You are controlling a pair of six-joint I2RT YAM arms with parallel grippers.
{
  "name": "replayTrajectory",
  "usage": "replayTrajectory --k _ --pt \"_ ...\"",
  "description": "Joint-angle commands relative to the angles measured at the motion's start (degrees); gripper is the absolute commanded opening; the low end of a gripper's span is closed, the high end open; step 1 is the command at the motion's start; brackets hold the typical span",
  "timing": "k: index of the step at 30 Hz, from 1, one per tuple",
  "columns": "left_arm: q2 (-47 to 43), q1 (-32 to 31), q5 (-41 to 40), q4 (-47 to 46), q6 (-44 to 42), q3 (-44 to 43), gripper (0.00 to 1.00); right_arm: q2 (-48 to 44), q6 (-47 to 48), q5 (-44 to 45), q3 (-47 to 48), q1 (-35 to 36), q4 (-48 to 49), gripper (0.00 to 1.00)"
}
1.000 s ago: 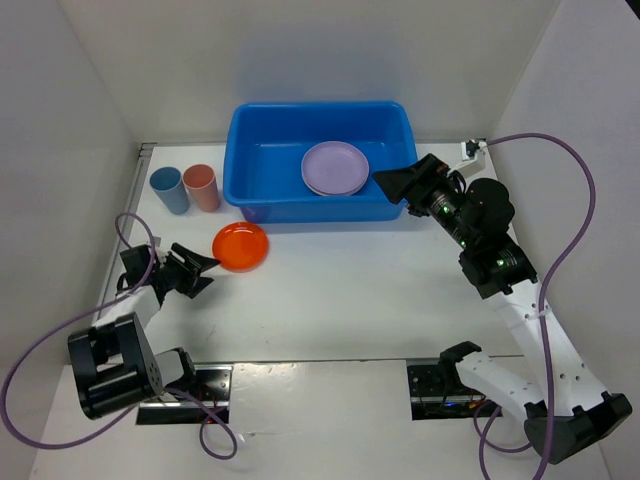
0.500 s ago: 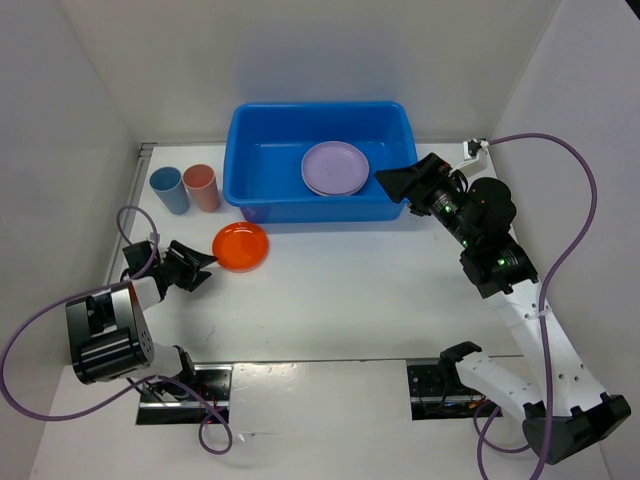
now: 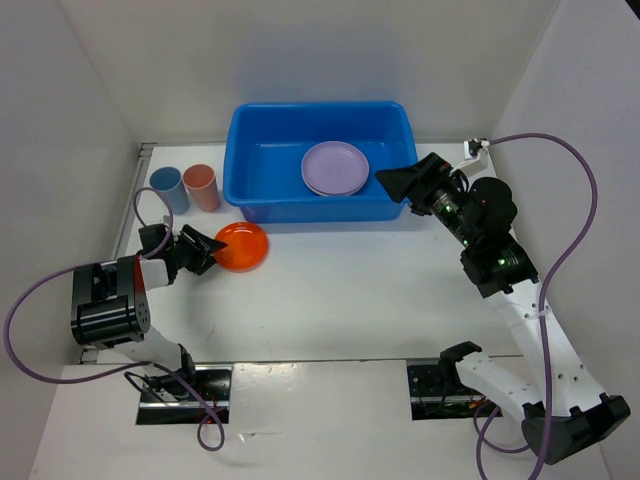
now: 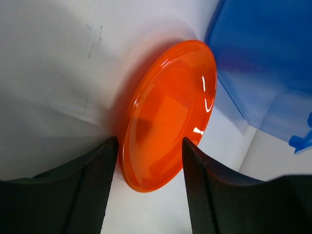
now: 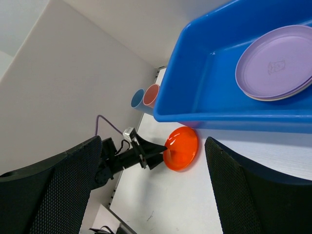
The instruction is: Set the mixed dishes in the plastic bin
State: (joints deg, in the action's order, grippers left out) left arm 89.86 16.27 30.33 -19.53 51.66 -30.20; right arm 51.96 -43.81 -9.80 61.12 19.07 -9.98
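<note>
Orange plate [image 3: 241, 246] lies flat on the white table [image 3: 340, 290], at about 9 o'clock from the table's middle and just off the 7 o'clock corner of the blue bin [image 3: 300, 212]. The left gripper [image 3: 205, 250] sits at the plate's 9 o'clock edge with its jaws spread wide, a finger [image 4: 92, 190] on each side of the near rim. Whether they touch it I cannot tell. Inside the bin a lavender plate [image 3: 335, 167] rests toward 3 o'clock. A blue cup [image 3: 168, 190] and a salmon cup [image 3: 201, 187] stand upright side by side at the bin's 9 o'clock side. The right gripper [image 3: 398, 182] hangs at the bin's 4 o'clock corner, jaws wide apart, holding nothing.
</note>
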Motion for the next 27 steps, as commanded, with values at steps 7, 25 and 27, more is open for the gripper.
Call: replayTrajectory --k 7,25,27 --pt "5.6 -1.1 0.4 -3.6 -1.8 -1.5 0.39 -0.5 0.7 -1.4 -0.7 -1.7 2.2 0.91" --pt "-12.3 -8.2 -2.3 17.3 -10.5 -5.1 0.0 -1.0 0.2 -1.9 -0.7 -2.7 2.2 0.91" --pt "-18.0 -9.7 -3.0 20.6 -11.1 -6.6 0.0 -1.0 0.2 -1.9 -0.7 -2.7 2.2 0.91"
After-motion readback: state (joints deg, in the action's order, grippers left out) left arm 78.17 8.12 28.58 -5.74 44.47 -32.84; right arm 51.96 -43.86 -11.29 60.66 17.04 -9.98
